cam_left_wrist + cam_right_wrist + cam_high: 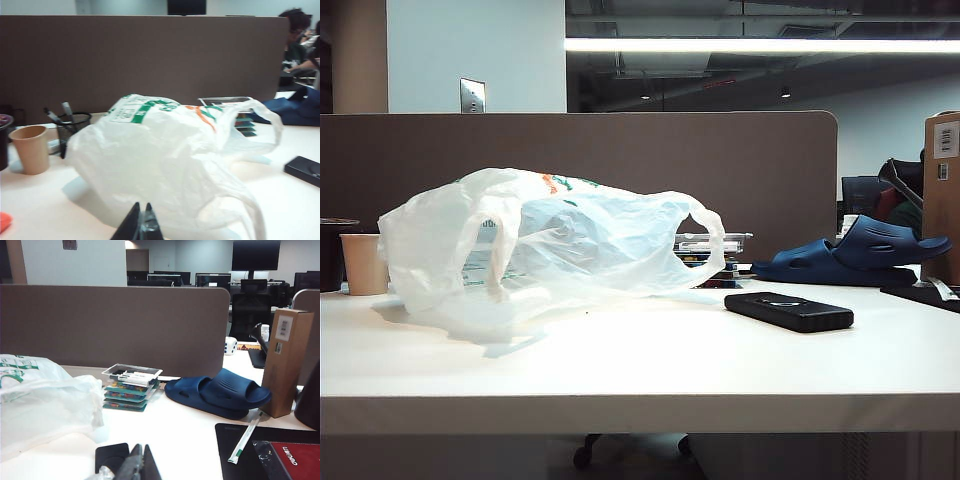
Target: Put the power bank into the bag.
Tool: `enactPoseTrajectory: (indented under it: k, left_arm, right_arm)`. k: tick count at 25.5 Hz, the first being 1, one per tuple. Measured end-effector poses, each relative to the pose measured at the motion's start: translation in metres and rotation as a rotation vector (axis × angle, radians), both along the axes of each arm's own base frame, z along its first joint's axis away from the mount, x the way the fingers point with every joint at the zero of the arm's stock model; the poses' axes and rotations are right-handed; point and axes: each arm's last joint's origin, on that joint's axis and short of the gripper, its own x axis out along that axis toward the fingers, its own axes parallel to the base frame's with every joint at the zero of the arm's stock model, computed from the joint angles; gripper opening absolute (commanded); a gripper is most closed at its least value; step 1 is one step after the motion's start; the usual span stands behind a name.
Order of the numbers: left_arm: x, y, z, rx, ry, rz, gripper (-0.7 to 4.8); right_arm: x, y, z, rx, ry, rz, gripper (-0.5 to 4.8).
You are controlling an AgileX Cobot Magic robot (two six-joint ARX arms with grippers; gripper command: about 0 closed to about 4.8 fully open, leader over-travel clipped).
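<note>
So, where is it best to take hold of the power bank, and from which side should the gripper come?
Probably from above, closing across the two long edges near the middle. The power bank lies flat on the table, so only its thin sides offer a grip. It is clear of the bag and the sandal. The right gripper, now shut, is nearest; the left gripper, also shut, faces the bag.

Thin crinkly translucent plastic bag [560, 245]
</note>
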Motion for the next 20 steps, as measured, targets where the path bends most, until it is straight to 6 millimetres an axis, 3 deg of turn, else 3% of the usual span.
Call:
enactPoseTrajectory:
  k: [3, 20]
  left_arm:
    - [-0.001, -0.001, 0.001, 0.006, 0.026, -0.048, 0.35]
    - [-0.015, -0.005, 0.019, 0.021, 0.104, -0.212, 0.35]
  right_arm:
    - [-0.004, 0.000, 0.021, 0.004, 0.036, -0.001, -0.02]
    - [0.025, -0.001, 0.118, 0.060, 0.397, 0.040, -0.01]
